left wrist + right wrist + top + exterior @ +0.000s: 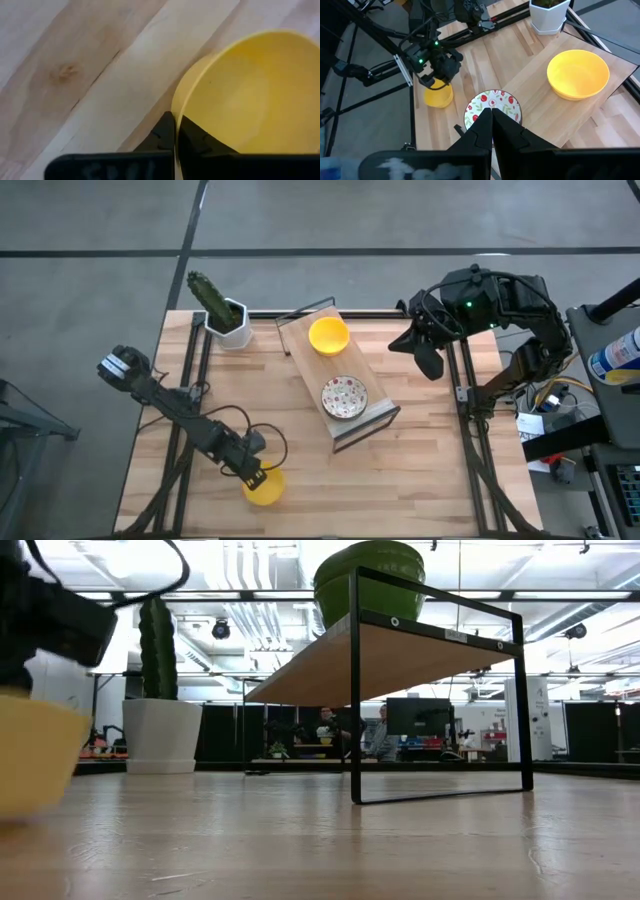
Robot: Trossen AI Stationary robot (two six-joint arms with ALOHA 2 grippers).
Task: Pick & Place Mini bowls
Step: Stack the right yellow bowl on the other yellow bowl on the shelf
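Observation:
A plain yellow mini bowl (264, 487) sits near the table's near edge, left of centre; my left gripper (257, 471) is shut on it. The low view shows it at far left (30, 750) under the dark gripper (55, 625). A second yellow bowl (328, 335) and a white bowl with a red-speckled inside (344, 396) stand on a small wooden shelf (377, 385) in the middle. My right gripper (432, 364) hangs shut above the table's right side, holding nothing; its wrist view looks down on both shelf bowls (492, 114). My left gripper pinches the yellow bowl's rim (174, 107), with one finger (162, 132) outside the wall and the other (200, 137) inside the hollow. The fingers come from above, slanting in from the table's left. The bowl stays upright; whether its base touches the table, I cannot tell.
A white hexagonal pot with a cactus (228, 320) stands at the far left corner. The shelf has a black metal frame (355, 690) with open space beneath. Black rails (466, 395) run along both table sides. Bare wood lies right of the held bowl (400, 480).

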